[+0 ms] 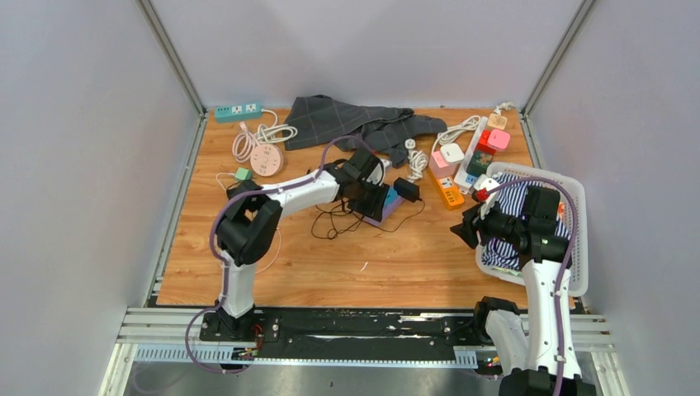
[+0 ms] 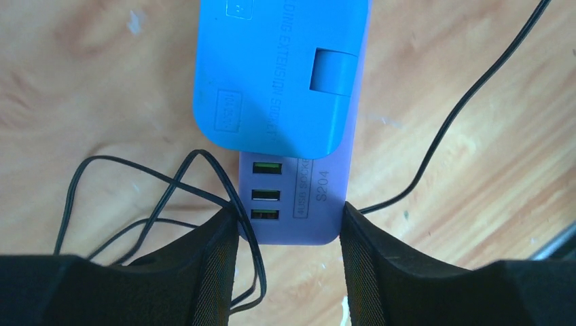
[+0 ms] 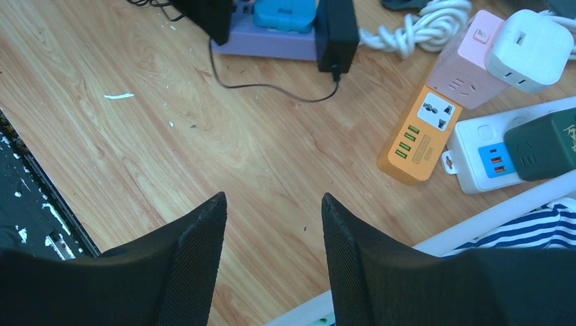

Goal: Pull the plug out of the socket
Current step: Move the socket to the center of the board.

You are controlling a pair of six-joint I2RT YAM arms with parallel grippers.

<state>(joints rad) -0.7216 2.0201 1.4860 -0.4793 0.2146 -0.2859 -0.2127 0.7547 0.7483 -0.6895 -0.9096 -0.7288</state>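
Purple socket strip (image 2: 319,204) pinched between left fingers (image 2: 210,272); right fingers (image 3: 197,272) spread, empty.

Grey cloth (image 1: 355,120) at back, teal pwr strip (image 1: 238,110) back-left, striped cloth (image 1: 510,202) in white basket (image 1: 580,247), right

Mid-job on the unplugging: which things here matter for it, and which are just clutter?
Job: purple power strip, gripped by the left gripper; blue adapter and black plug plugged into it.
Clutter: orange power strip, round pink socket, teal power strip, grey cloth, white basket.
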